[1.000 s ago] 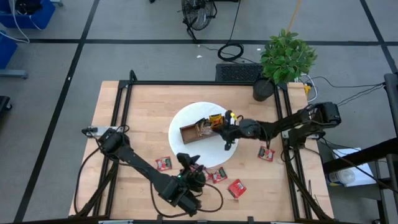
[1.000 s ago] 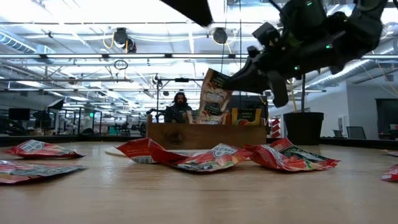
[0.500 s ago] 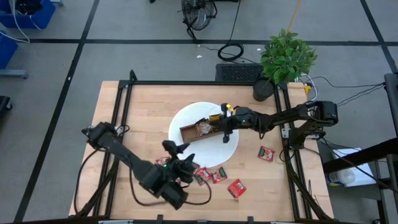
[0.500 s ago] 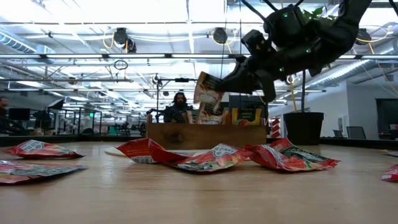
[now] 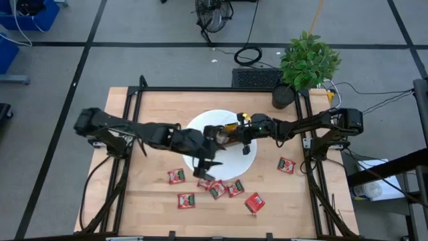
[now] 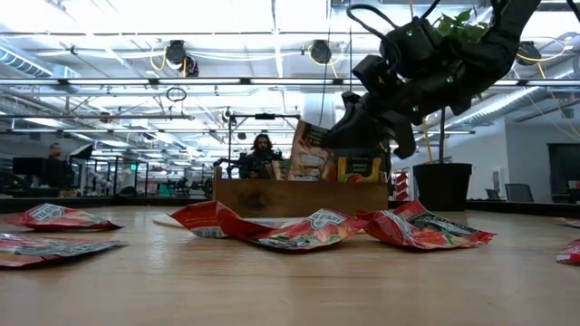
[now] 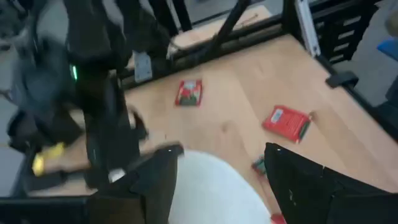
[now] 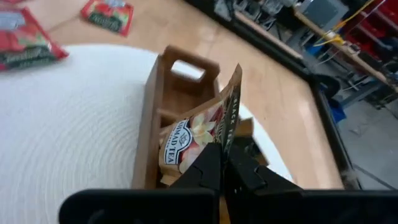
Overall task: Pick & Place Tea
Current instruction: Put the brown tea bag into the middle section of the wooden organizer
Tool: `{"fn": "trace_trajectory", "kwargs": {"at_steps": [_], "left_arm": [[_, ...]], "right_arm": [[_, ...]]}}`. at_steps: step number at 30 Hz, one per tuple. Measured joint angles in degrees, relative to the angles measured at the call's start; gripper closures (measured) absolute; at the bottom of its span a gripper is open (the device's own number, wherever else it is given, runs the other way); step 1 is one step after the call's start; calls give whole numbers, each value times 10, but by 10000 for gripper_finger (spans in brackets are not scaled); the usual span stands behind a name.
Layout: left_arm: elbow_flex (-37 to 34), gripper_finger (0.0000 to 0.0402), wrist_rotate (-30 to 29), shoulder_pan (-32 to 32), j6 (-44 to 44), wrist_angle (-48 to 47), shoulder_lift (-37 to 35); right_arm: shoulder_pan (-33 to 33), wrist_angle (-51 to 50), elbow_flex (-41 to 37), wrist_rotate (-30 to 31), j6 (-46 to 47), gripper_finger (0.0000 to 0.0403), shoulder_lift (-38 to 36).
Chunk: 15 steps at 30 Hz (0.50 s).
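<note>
My right gripper (image 5: 232,138) hangs over the brown wooden tray (image 5: 202,144) on the round white mat (image 5: 199,124), shut on a tan tea sachet (image 8: 198,134). A yellow sachet (image 6: 360,169) stands in the tray. My left gripper (image 5: 203,171) is open and holds nothing; it hovers above the mat's near edge, and in the left wrist view its fingers (image 7: 297,180) frame the mat. Several red sachets (image 5: 215,189) lie flat on the table near the front, one more (image 5: 286,165) at the right. My right gripper pinches the tan sachet's side edge (image 8: 219,144) between its two shut fingers. The fingers come from the table's right, slanting down. The sachet stands on edge, tilted, its lower end (image 6: 306,172) behind the tray's wall; whether it rests on the tray I cannot tell.
A potted plant (image 5: 306,61) stands at the far right corner. Black frame rails (image 5: 130,114) run along the table's left, right and far sides. A person (image 6: 261,156) sits in the room beyond. Bare wood lies left of the mat.
My left gripper has risen from the near edge and swung toward the mat, tipping from steeply down to about halfway level; red sachets that its arm covered now show. My right gripper has shifted a little toward the table's left, and its tan sachet has sunk toward the tray.
</note>
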Motion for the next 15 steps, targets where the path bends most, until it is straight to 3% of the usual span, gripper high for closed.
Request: {"fn": "trace_trajectory", "kwargs": {"at_steps": [8, 15], "left_arm": [[-271, 160, 30, 76, -29, 256, -144], [-377, 160, 33, 101, -56, 356, -216]], "right_arm": [[0, 64, 0, 2, -11, 403, 62], [9, 69, 26, 20, -5, 403, 112]]}}
